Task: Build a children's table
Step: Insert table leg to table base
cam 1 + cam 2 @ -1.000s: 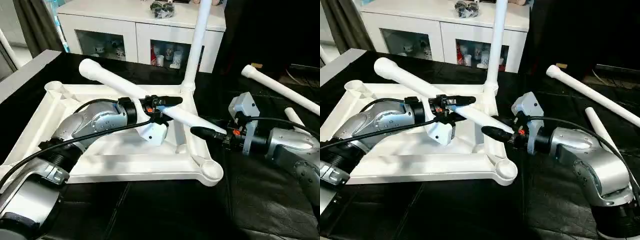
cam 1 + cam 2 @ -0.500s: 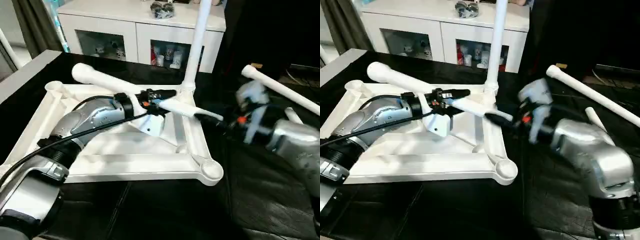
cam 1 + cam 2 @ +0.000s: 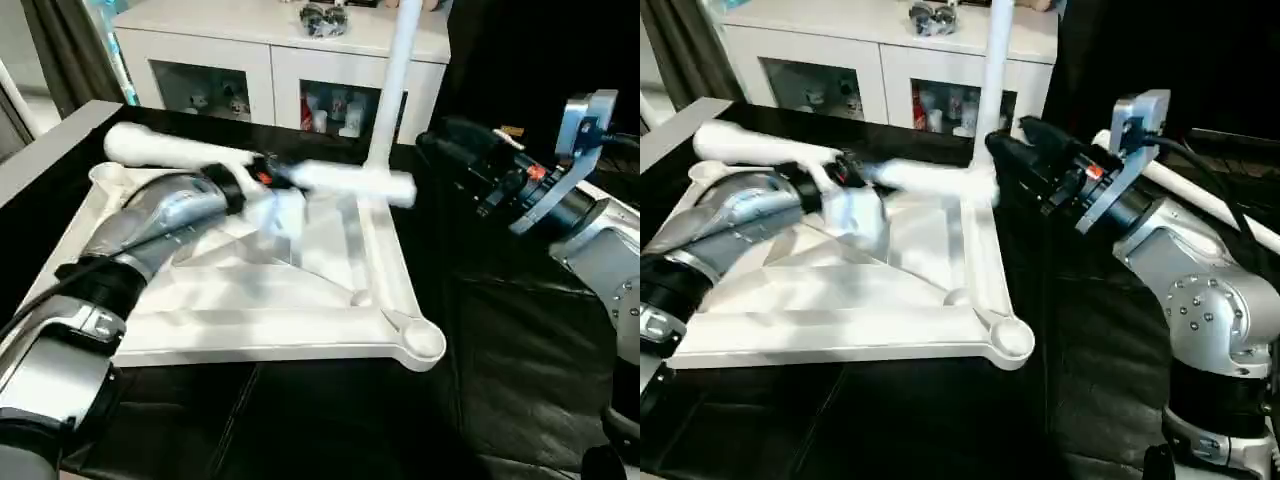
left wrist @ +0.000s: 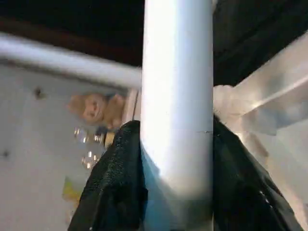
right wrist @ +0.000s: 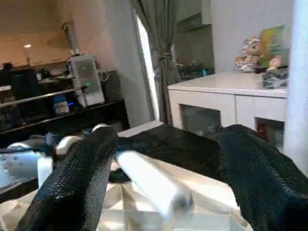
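Observation:
The white table top lies upside down on black cloth, ribs and corner sockets facing up. One white leg stands upright in its far right socket. My left gripper is shut on a second leg and holds it nearly level above the top. In the left wrist view that leg sits clamped between the black fingers. My right gripper hangs open in the air just right of the upright leg. Its fingers are spread wide, and the held leg's end lies beyond them.
A white cabinet with glass doors stands right behind the table top. Another loose leg lies on the black cloth at the right, behind my right arm. A grey edge borders the left side.
My left gripper has swung the held leg up and back until it is nearly level. My right gripper has left the leg's thin end and risen up and away to the right.

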